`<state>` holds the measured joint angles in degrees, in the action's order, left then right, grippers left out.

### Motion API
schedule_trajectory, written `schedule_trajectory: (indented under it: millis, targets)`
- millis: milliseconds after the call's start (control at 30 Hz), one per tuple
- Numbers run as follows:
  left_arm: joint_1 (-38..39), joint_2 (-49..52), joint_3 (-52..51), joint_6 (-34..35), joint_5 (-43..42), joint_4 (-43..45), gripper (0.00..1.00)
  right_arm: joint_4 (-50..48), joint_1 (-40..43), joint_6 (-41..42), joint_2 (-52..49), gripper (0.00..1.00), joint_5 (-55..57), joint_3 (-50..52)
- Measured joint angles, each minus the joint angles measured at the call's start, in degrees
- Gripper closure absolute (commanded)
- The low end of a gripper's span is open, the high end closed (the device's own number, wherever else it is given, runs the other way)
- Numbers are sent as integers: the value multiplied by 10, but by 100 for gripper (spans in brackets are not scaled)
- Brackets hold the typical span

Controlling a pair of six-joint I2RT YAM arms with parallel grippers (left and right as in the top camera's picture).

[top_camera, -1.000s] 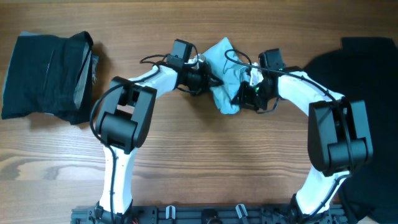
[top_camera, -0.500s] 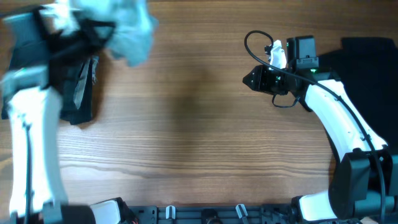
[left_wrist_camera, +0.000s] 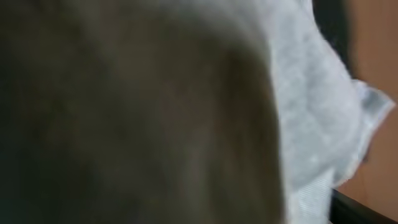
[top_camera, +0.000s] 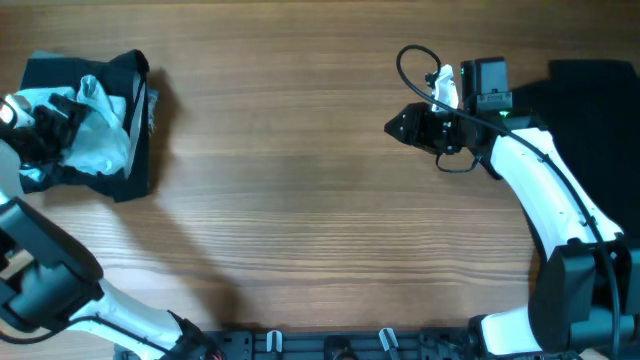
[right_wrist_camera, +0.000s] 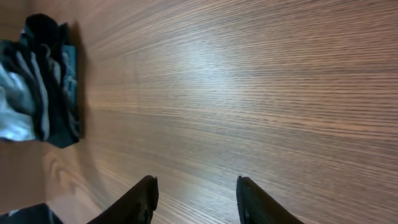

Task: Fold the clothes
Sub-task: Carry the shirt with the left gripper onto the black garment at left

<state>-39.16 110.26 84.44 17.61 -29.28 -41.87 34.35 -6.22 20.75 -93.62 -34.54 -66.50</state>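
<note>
A crumpled pale aqua T-shirt (top_camera: 100,140) lies on top of a folded black T-shirt (top_camera: 60,75) at the far left of the table. My left gripper (top_camera: 50,135) sits over that pile, right against the aqua fabric; its jaws are hidden. The left wrist view is a blur of dark mass with pale fabric (left_wrist_camera: 317,112) at the right. My right gripper (top_camera: 393,125) hovers right of centre over bare wood, pointing left. Its fingers (right_wrist_camera: 144,193) stand apart with nothing between them. From the right wrist view the pile (right_wrist_camera: 50,81) shows far off.
A large black cloth (top_camera: 590,90) lies at the right edge, behind my right arm. The wooden table (top_camera: 300,200) stretches bare between the two grippers. A black cable (top_camera: 410,65) loops above the right wrist.
My left arm swung from the table's middle to the far left with the aqua shirt, which now rests on the black pile. The right gripper rose and its jaws widened.
</note>
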Motion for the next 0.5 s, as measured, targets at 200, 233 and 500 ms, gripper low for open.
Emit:
schedule_trajectory:
  millis: [200, 233, 500]
  targets:
    - [-21, -31, 39, -5, -12, -94, 0, -2, -8, -1, 51, 49, -40, 0]
    - [-24, -51, 63, -11, -12, -118, 0, -3, -9, -1, 78, 48, -41, 0]
    - [-17, -302, 159, -94, -6, -309, 0, 38, -11, -35, 258, 45, -46, -4]
